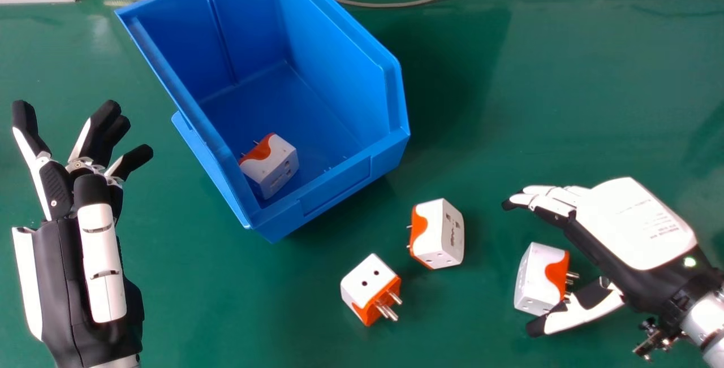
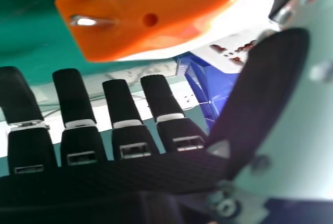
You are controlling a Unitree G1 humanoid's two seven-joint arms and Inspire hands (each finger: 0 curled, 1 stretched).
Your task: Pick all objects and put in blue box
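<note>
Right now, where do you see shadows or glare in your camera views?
Head view: a soft shadow on the green table, right of the blue box, and a faint sheen left of it; right hand view: a bright glint on a prong of the adapter.

Travel plug adapters (image 1: 447, 238) in white and orange, the two colours meeting in wavy curves on their sides, bear silvery pins (image 1: 386, 310) against a plain green worktop (image 1: 537, 102). A storage bin (image 1: 339, 63) is solid blue, a cable (image 1: 418, 3) is grey, and the left hand (image 1: 55, 187) and right hand (image 1: 633, 224) pair black with white.
</note>
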